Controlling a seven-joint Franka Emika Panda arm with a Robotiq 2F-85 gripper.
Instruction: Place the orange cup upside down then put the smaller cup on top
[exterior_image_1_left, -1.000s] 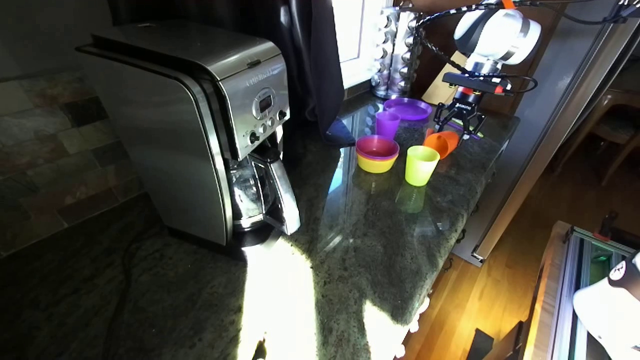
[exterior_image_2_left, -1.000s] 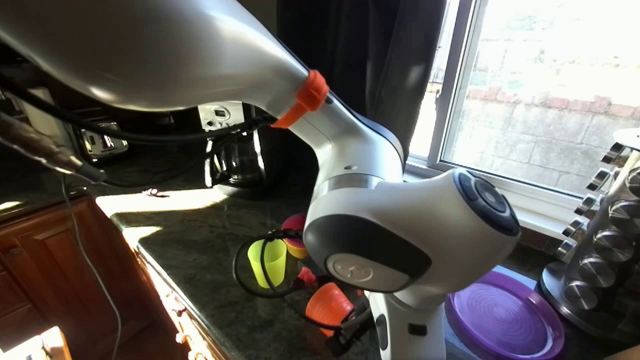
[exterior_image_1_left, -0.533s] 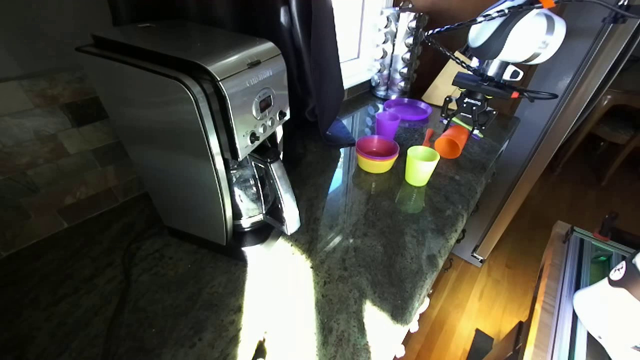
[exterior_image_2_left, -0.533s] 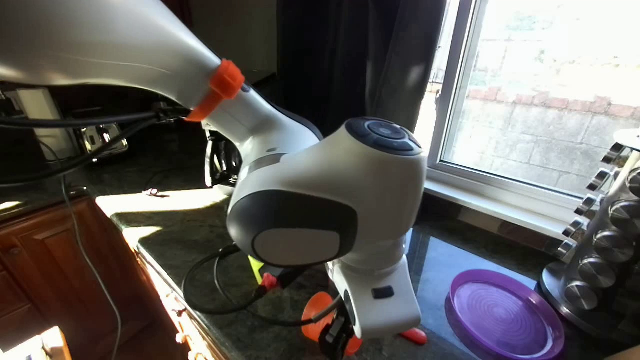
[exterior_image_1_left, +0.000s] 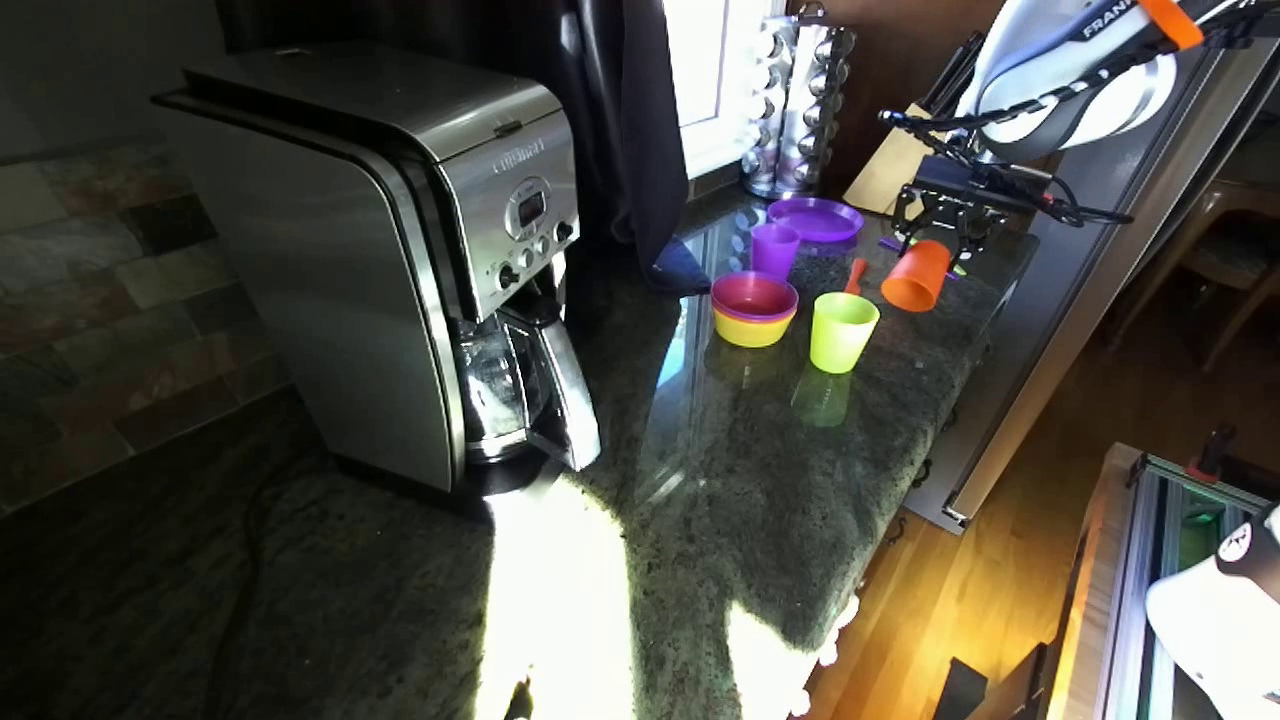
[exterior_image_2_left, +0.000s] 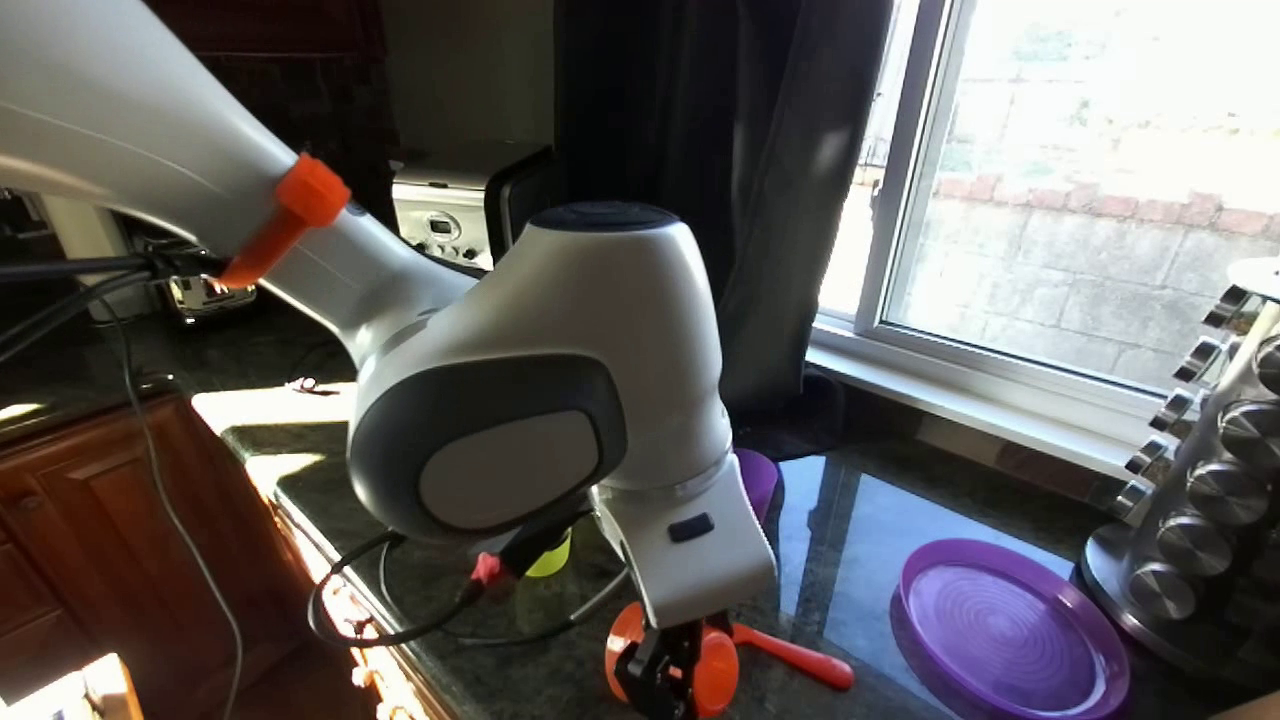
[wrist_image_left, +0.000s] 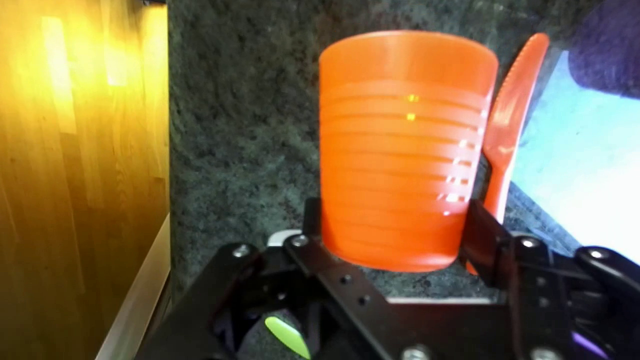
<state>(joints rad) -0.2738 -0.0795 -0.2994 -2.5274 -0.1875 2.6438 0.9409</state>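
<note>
While the counter (exterior_image_1_left: 740, 510) bears a coffee maker (exterior_image_1_left: 400, 270), the gripper (wrist_image_left: 395, 221) holds the orange cup (wrist_image_left: 405, 150) by its narrow end, jaws parted only by its width. It tilts, mouth away from the gripper (touching the counter or not, I cannot tell). The lime cup (exterior_image_1_left: 842, 333) stands upright nearby; near both lies a knife (wrist_image_left: 506, 120).

The tapered orange plastic cup (wrist_image_left: 402, 150) caught my eye, banded with fine darker rings. Silver screws (wrist_image_left: 300, 240) dotted the black two-fingered gripper (wrist_image_left: 395, 220). The slender plastic knife (wrist_image_left: 507, 120) was red-orange, another tapered plastic cup (exterior_image_1_left: 843, 332) lime green. Round stacked plastic bowls (exterior_image_1_left: 752, 332) showed red, purple and yellow; concentric rings patterned the round purple plastic plate (exterior_image_2_left: 1010, 630), and grey-green mottling the stone counter (wrist_image_left: 240, 125).
</note>
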